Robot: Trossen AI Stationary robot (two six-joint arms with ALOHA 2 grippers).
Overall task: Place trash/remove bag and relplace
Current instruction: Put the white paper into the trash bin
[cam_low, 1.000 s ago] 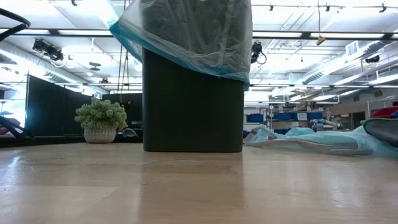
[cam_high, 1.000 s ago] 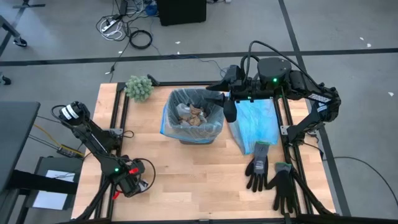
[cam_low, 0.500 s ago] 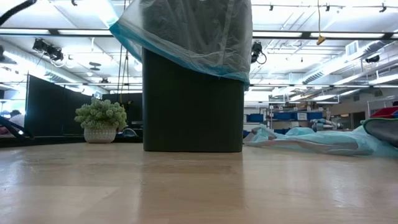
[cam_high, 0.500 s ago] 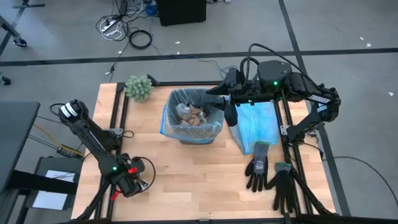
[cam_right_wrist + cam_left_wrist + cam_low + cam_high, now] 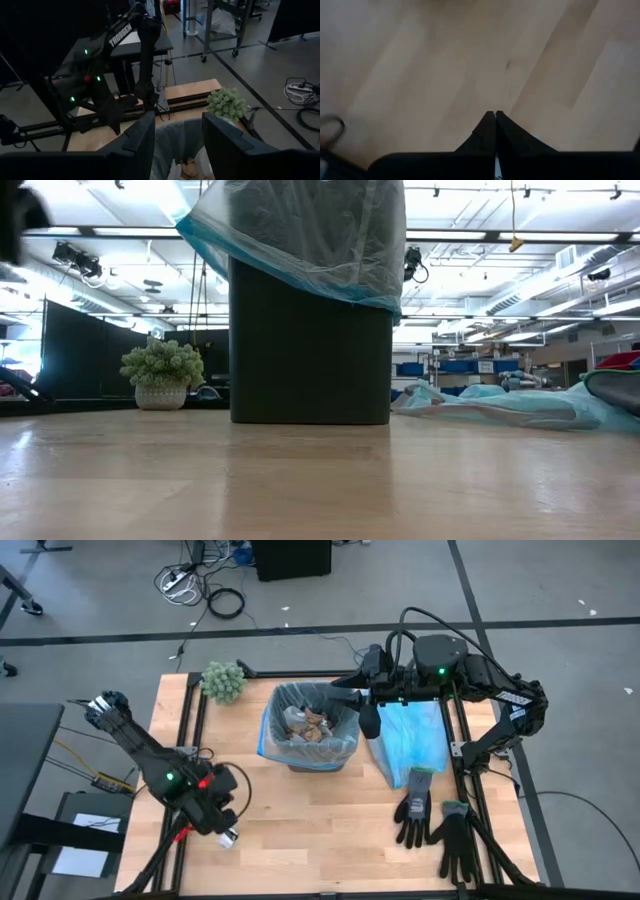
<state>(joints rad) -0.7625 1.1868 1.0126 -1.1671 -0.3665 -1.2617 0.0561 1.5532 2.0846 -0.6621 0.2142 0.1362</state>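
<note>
The left pincer (image 5: 495,116) is shut tight with nothing between its tips, pointing down over bare wood near the front left of the surface (image 5: 300,830). The right pincer (image 5: 177,131) has its fingers apart and empty, hovering above the right rim of the black bin (image 5: 310,345). The bag (image 5: 275,730) lines that bin at the surface's middle back, its edge folded over the rim. The trash (image 5: 310,725), brown scraps and crumpled paper, lies inside it.
</note>
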